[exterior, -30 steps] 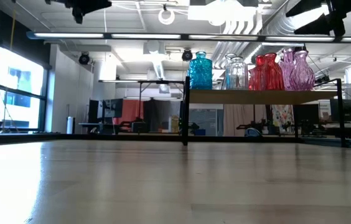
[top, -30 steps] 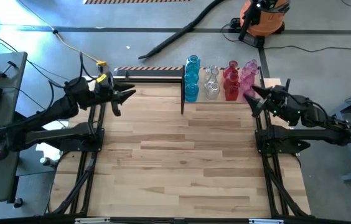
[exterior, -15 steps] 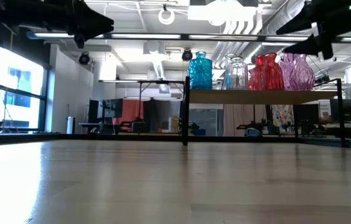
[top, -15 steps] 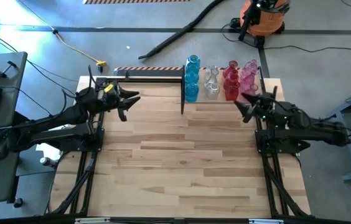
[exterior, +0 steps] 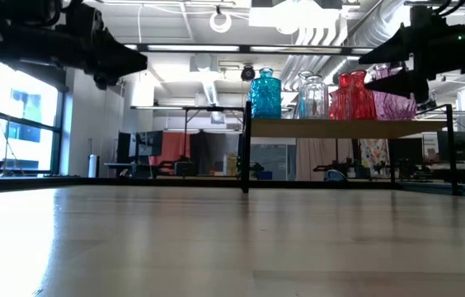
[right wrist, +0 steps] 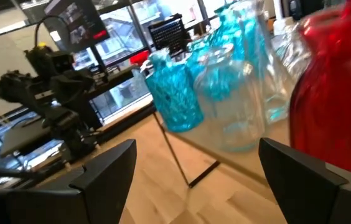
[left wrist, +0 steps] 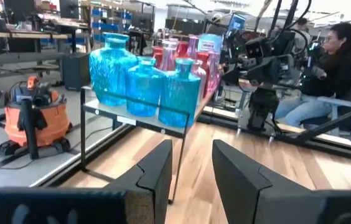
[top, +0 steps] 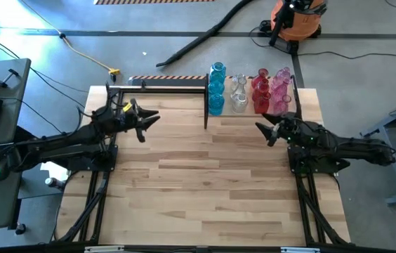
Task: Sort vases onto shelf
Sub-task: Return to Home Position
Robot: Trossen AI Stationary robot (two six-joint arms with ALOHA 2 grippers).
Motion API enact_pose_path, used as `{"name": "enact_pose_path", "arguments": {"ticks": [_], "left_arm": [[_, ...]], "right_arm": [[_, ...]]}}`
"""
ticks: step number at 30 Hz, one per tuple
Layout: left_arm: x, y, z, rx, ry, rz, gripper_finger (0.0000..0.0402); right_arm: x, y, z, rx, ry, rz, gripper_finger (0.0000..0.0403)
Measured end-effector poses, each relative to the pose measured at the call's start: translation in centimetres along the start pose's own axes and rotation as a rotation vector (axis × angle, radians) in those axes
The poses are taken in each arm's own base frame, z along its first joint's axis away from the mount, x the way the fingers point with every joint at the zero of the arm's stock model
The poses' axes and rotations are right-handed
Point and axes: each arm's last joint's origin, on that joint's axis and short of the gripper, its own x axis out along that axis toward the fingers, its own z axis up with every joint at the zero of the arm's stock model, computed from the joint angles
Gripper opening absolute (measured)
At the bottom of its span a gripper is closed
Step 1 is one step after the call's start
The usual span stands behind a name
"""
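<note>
1. Along the table's (top: pixel 205 183) far edge, the shelf (exterior: pixel 348 128) carries every vase in view: blue vases (top: pixel 216 88), clear vases (top: pixel 238 95), red vases (top: pixel 261 91) and pink vases (top: pixel 280 86), one colour per row, as sorting demands.
2. Left gripper (top: pixel 150 125) hovers over the table's left side, well apart from the shelf; fingers parted, nothing held.
3. Right gripper (top: pixel 262 133) hangs just before the shelf's right end; fingers spread wide, empty.
4. Both arms are still raised, pointing inward. Judgement: sorting looks finished; only parking remains.
</note>
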Motion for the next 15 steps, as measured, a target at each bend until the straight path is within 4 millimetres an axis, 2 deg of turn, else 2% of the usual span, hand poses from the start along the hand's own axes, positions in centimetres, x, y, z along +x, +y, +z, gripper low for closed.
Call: {"name": "enact_pose_path", "arguments": {"ticks": [7,15], "left_arm": [[-0.3,0.2,-1.9,-0.008,0.010,0.001,0.0106],[-0.6,0.3,-3.3,-0.014,0.035,0.004,0.0106]], "right_arm": [[0.3,-0.5,-1.8,0.038,-0.012,0.028,0.0322],[0.5,-0.9,-2.9,0.040,-0.016,0.030,0.0322]]}}
